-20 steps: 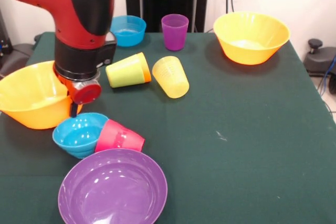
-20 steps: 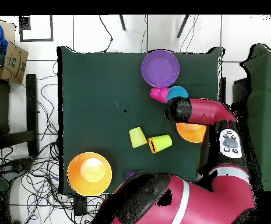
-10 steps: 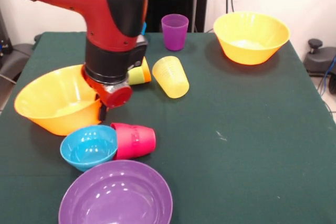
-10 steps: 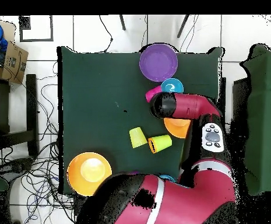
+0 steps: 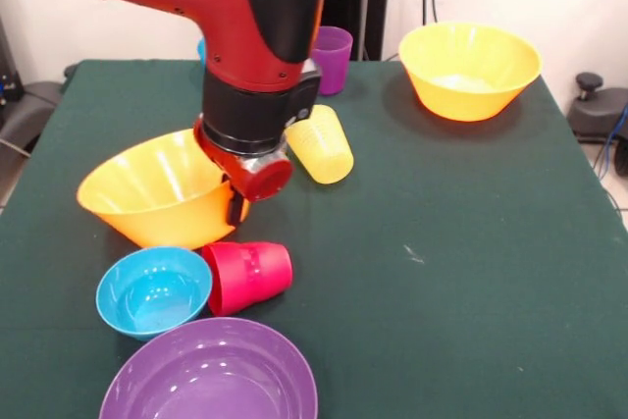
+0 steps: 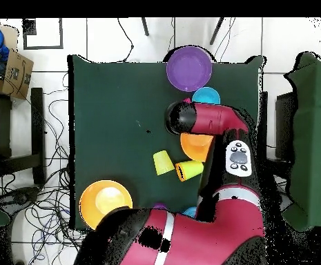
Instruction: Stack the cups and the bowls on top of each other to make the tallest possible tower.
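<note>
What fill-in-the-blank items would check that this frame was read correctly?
1. The red cup lies on its ____.
2. The cyan bowl sits between the red cup and the table's edge, just behind the ____ bowl.
3. The far orange bowl stands ____, mouth up.
4. The yellow cup lies beside the robot's ____.

Missing words: side; purple; upright; arm

No legible text, label, brand, number or sign appears on the cups, the bowls, the red and black arm or the green bench in either view.
</note>
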Controlling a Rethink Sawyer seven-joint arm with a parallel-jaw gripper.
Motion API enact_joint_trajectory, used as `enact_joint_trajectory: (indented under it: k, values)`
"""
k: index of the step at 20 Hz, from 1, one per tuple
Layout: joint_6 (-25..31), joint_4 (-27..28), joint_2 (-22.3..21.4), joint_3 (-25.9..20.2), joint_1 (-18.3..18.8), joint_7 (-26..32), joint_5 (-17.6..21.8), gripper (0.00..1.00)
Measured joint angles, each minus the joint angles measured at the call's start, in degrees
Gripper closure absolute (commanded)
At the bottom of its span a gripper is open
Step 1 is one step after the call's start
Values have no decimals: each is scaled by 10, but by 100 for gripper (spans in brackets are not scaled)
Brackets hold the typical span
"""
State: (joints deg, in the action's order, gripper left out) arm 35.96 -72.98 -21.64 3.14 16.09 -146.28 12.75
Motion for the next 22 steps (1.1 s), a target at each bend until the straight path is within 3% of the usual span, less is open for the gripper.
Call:
enact_joint_trajectory:
  k: [22]
  values:
    - [17,21,5,31,-94,0,-94,100]
